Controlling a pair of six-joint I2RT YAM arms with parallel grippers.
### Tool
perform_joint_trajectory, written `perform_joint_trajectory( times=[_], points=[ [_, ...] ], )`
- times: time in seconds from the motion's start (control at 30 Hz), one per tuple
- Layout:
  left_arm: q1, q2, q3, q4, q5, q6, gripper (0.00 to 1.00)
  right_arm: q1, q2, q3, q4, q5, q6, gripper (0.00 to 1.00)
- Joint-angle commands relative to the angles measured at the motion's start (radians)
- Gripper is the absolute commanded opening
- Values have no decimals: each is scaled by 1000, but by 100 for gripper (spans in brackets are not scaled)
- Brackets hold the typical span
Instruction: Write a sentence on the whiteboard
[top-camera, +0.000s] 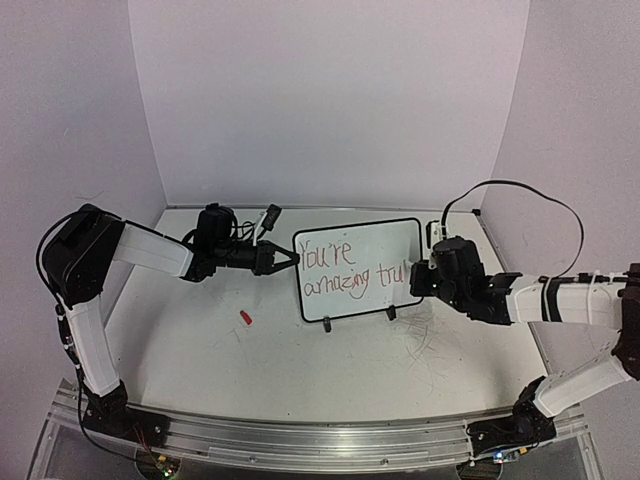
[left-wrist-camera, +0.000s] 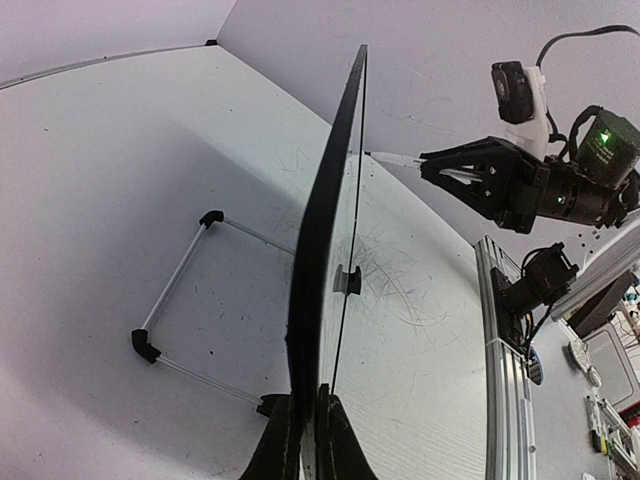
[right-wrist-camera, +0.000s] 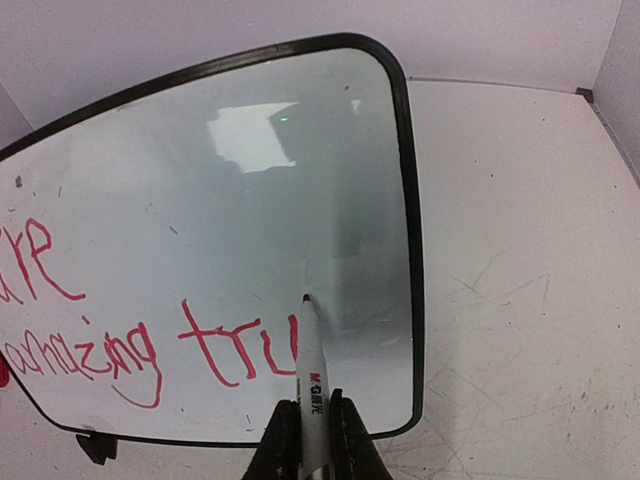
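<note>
The whiteboard (top-camera: 385, 242) stands upright mid-table on two black feet, seen edge-on in the left wrist view (left-wrist-camera: 325, 230). Red handwriting, the sentence (top-camera: 345, 268), reads "You're amazing tru" in two lines; its end shows in the right wrist view (right-wrist-camera: 235, 350). My left gripper (top-camera: 288, 258) is shut on the board's left edge, its jaws clamping the black frame (left-wrist-camera: 308, 405). At the board's right side, my right gripper (top-camera: 420, 280) is shut on a white marker (right-wrist-camera: 312, 370). The marker's red tip touches the whiteboard (right-wrist-camera: 250, 180) just right of "tru". The right gripper (right-wrist-camera: 312, 408) grips the marker's barrel.
A small red marker cap (top-camera: 245, 317) lies on the table left of the board's front. Behind the board a thin wire stand (left-wrist-camera: 180, 290) rests on the tabletop. Grey scribble scuffs (top-camera: 425, 338) mark the table under the right arm. A metal rail (top-camera: 300, 435) runs along the near edge.
</note>
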Motion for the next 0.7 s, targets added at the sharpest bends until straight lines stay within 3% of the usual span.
perform_joint_trajectory(
  times=[0.0, 0.67],
  points=[
    [-13, -8, 19, -60, 3, 26, 0, -20, 22, 59, 35, 12, -23, 0],
    [-13, -6, 16, -62, 2, 28, 0, -27, 51, -26, 22, -25, 48, 0]
  ],
)
